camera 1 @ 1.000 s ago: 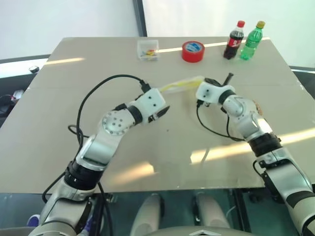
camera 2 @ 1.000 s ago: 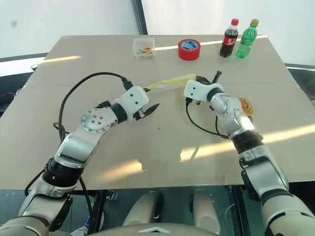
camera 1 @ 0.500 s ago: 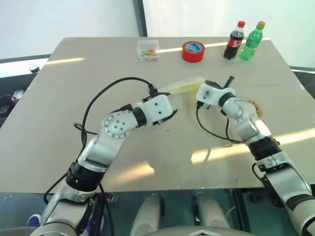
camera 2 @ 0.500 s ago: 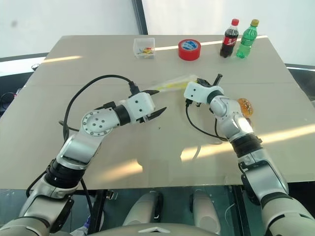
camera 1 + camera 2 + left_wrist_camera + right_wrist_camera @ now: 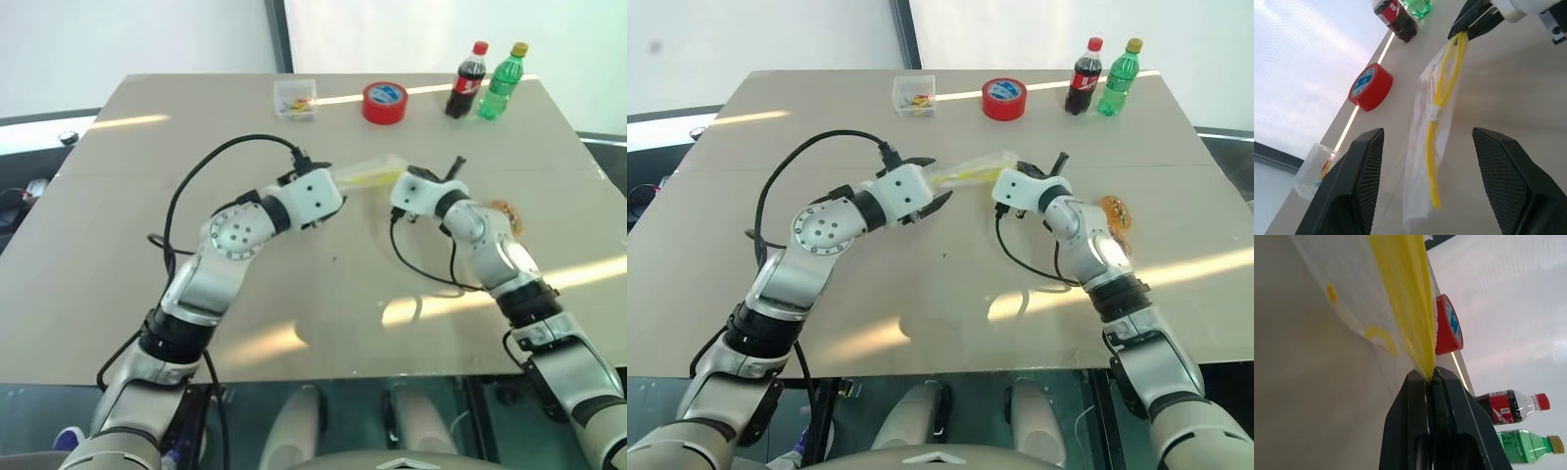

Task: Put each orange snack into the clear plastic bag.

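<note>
Right tool (image 5: 1429,382) clamped on the yellow-strip edge of the clear plastic bag (image 5: 970,168), fingers pressed together on it, bag held up off the counter (image 5: 921,294) and stretched toward the left tool (image 5: 929,186). Left tool spread apart, nothing between its fingers (image 5: 1356,181), the bag's free end hanging in the gap without touching either finger. One orange snack (image 5: 1116,211) on the counter just beside the right forearm, partly hidden behind it; second snack not made out. At the counter's far edge: small clear box (image 5: 914,95) of colourful bits, red tape roll (image 5: 1003,98), cola bottle (image 5: 1081,77) and green bottle (image 5: 1119,77) upright side by side.
</note>
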Controlling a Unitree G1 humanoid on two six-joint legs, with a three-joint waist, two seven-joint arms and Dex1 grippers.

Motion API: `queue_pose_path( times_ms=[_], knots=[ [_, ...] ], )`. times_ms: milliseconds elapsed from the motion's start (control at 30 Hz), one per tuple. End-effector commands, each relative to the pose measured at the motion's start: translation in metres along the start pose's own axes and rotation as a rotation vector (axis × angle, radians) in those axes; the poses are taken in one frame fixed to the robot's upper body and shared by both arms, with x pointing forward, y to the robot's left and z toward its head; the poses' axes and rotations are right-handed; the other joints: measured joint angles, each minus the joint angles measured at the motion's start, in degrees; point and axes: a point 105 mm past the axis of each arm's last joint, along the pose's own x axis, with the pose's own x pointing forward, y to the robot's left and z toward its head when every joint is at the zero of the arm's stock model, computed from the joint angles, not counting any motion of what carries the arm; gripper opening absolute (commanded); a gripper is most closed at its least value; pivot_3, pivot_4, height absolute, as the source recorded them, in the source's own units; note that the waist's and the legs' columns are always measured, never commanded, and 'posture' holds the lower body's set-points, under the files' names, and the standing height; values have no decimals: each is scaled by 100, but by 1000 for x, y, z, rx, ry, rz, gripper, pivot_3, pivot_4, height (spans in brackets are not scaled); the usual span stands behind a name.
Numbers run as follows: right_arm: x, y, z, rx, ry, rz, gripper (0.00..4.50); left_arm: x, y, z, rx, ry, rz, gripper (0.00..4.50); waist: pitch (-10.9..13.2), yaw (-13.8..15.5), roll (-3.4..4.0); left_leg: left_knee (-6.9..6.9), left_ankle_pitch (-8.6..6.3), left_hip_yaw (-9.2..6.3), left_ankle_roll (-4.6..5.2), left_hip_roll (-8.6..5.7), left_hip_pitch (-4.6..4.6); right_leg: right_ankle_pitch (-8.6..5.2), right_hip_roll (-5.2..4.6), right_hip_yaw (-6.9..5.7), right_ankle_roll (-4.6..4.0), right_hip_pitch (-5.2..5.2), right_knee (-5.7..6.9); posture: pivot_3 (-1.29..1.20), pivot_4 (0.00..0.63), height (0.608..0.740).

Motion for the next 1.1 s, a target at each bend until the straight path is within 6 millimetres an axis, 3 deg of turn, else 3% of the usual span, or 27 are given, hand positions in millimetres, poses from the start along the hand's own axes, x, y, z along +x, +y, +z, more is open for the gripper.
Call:
queue_pose_path(
  times_ms=[33, 100, 200, 367, 567, 700, 800, 900, 933, 1033, 1100],
  knots=[
    [-4, -12, 10, -7, -32, -37, 0, 1, 6, 3, 26, 2, 25, 3016, 0, -4, 0, 0, 0, 0, 0, 0, 0, 0, 0, 0, 0, 0, 0, 0, 150, 740],
    [-5, -13, 11, -7, -32, -39, 0, 2, 3, 1, 24, 10, 9, 3016, 0, -2, 0, 0, 0, -1, -1, 0, 0, 0, 1, -1, 0, 0, 1, 0, 150, 740],
    [-7, -14, 12, -7, -31, -41, 0, 3, -1, -1, 29, 19, -5, 2264, 0, 2, 0, 0, 0, -1, -1, 0, 0, 0, 1, 0, 0, 0, 0, 0, 150, 740],
    [-9, -14, 13, -5, -28, -45, 0, 4, -4, -3, 32, 28, -23, 74, 0, -1, 0, 1, 0, -2, -1, 0, 0, 0, 1, -1, 0, 0, 1, 0, 150, 740],
    [-14, -5, 12, 22, -31, 33, 0, 3, -3, -8, 41, 39, -22, 24, 0, 5, 0, 1, 0, -2, 0, 0, 0, 0, 1, -1, 0, 0, 1, 0, 150, 740],
    [-22, -3, 7, 58, -17, 55, 1443, 1, 0, -12, 54, 36, -13, 0, 0, 3, 0, 1, 0, -3, 1, 1, 0, 0, 1, -2, 0, 0, 1, 0, 150, 740],
    [-32, 1, 7, 186, -26, 74, 2483, 0, 2, -14, 70, 37, -10, 0, 0, 10, 0, 2, -1, -3, 2, 1, 0, 0, 1, -3, 0, 0, 1, 0, 150, 740],
    [-51, -2, 10, 320, -57, 85, 2483, 0, 6, -15, 74, 40, -3, 0, 0, 23, 0, 2, -2, -6, 3, 2, -2, 0, 0, -5, 0, 1, 0, 0, 150, 740],
    [-55, -4, 11, 366, -60, 78, 2237, 0, 6, -15, 74, 40, -3, 0, 0, 25, 0, 3, -3, -10, 4, 2, -4, 0, 0, -8, 0, 2, -1, 0, 150, 740],
    [-63, -4, 15, 504, -72, 78, 1172, 0, 6, -15, 76, 40, -5, 0, 0, 14, 0, 7, -4, -10, 7, 2, -4, 0, -1, -8, 1, 4, 1, 0, 150, 740],
    [-63, -5, 24, 616, -97, 76, 210, -1, 5, -15, 77, 39, -10, 0, 0, -1, 0, 9, -4, -9, 7, 2, 0, 0, 1, -7, 1, 5, 8, 0, 150, 740]
  ],
)
